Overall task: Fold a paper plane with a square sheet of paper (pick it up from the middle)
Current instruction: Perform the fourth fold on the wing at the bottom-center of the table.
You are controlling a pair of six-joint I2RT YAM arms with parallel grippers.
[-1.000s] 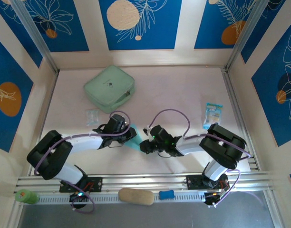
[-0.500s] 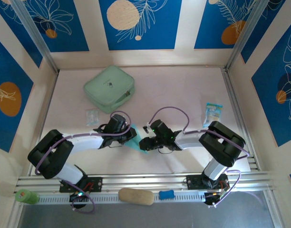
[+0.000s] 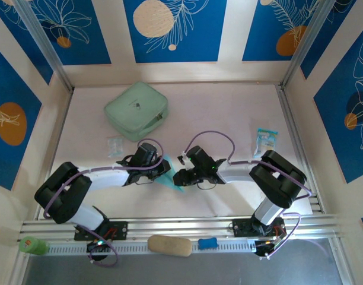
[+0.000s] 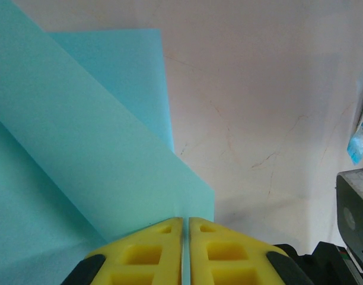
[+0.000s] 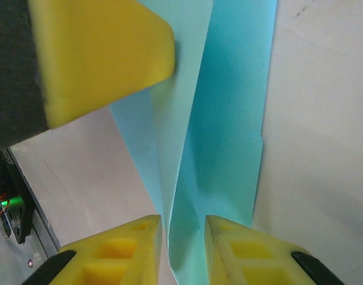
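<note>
At the near middle of the table, the right arm's wrist has turned a little since a second ago, while the left arm has kept its place. Both forearms lie low and reach inward, their tips nearly meeting over the light cyan sheet of paper (image 3: pixel 168 172), which is folded into layers. The left gripper (image 4: pixel 185 221) is clenched on the sheet's edge. The right gripper (image 5: pixel 182 224) stands slightly parted, a raised crease running between its fingers; I can't tell whether they touch it. From above, the grippers cover most of the sheet, so its outline is hard to make out.
</note>
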